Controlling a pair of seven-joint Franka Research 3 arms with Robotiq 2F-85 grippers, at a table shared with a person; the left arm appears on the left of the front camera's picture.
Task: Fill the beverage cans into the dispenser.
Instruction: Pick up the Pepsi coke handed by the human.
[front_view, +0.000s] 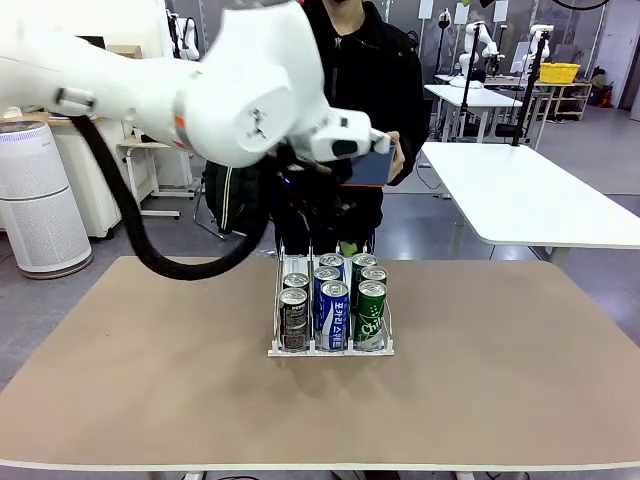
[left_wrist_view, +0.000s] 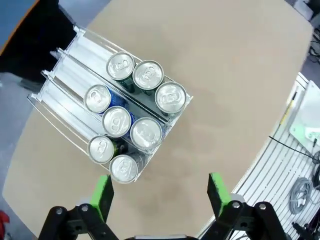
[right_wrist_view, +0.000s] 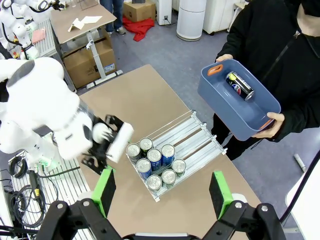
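Fingers (left_wrist_view: 103, 197) on left gripper (left_wrist_view: 161, 192): spread wide, holding nothing; likewise right gripper (right_wrist_view: 162, 190). Just beyond the left fingertips, toward 1 pad: dispenser (left_wrist_view: 60, 75), lanes running away from the fingers, 8 beverage cans (left_wrist_view: 146, 134) upright, silver tops up, bunched at the near end as 3, 3 and 2. Seems nearly finished. Apparently left: 1 dark can (right_wrist_view: 239, 85) on its side, long axis slanting across blue bin (right_wrist_view: 225, 107) in person's hand (right_wrist_view: 272, 122), well beyond the right fingertips.

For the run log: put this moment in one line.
dispenser: eight cans | left end effector: open, empty | right end effector: open, empty | blue bin: one can
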